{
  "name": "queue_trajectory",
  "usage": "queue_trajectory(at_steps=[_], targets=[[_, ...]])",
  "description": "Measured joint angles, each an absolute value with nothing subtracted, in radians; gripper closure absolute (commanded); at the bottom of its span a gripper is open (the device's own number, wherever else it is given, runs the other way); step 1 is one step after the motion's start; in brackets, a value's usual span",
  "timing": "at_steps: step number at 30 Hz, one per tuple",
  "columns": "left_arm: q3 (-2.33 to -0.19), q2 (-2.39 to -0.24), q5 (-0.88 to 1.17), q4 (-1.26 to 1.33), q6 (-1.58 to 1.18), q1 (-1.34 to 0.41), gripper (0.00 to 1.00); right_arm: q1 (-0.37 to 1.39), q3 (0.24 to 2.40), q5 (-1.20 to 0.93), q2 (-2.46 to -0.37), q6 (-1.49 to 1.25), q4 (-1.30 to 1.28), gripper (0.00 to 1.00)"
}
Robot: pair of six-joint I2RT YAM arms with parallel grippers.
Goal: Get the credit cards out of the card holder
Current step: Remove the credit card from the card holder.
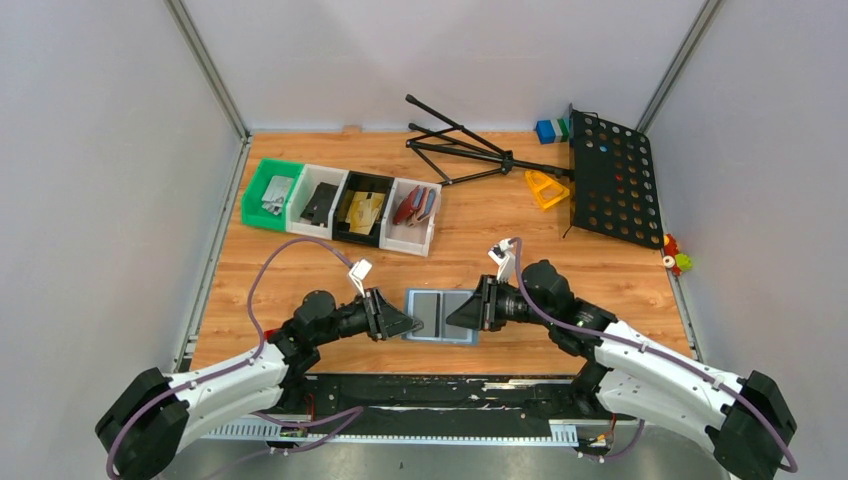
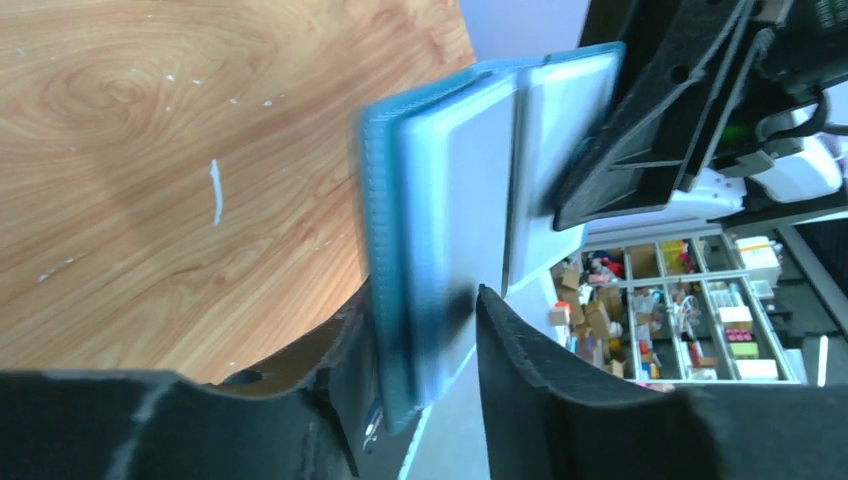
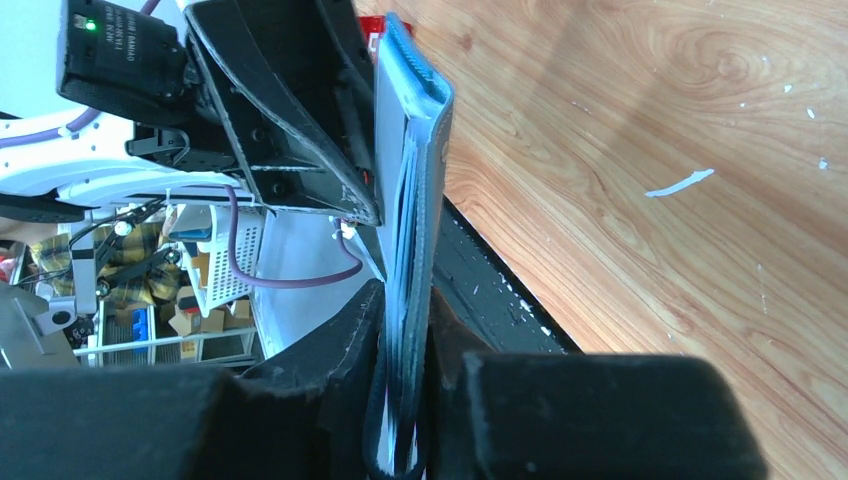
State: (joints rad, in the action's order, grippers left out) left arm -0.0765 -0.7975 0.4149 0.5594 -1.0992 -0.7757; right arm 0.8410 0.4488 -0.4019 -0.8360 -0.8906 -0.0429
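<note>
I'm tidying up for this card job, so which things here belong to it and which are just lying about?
In the job: card holder, right gripper clamped on it, left gripper at its other side.
Lying about: row of bins, folded black stand, perforated black panel, yellow piece.

No legible text or labels

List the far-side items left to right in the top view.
green bin → first white bin → black bin → second white bin → yellow object → black perforated panel
</note>
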Motion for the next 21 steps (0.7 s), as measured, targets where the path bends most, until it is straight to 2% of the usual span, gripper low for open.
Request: queue_trajectory(at_steps=[1,6,8,9,11,13,21], targets=[[-0.075,-0.797,0.418,0.569,-1.103,-0.776,0.7,0.841,0.449,-0.403,-0.839,-0.892,-0.039,1.0],[-0.058,-0.756,0.41,0.604,-1.132,-0.775,0.88,0.839,0.445,-0.395,-0.854,-0.892,-0.043,0.99],[-0.052,-0.731,0.409,0.602,-1.139,-0.776,0.98,0.839,0.442,-0.394,-0.854,-0.892,-0.043,0.89],[-0.052,-0.722,0.409,0.601,-1.14,-0.776,1.0,0.839,0.442,-0.393,-0.854,-0.892,-0.043,0.81],[-0.052,-0.704,0.407,0.592,-1.139,-0.776,1.0,0.839,0.442,-0.385,-0.854,-0.891,-0.047,0.66],[-0.052,-0.687,0.397,0.569,-1.136,-0.776,1.0,0.839,0.445,-0.368,-0.855,-0.887,-0.074,0.58],[-0.056,-0.671,0.345,0.437,-1.102,-0.776,1.0,0.833,0.503,-0.274,-0.845,-0.807,-0.287,0.53]])
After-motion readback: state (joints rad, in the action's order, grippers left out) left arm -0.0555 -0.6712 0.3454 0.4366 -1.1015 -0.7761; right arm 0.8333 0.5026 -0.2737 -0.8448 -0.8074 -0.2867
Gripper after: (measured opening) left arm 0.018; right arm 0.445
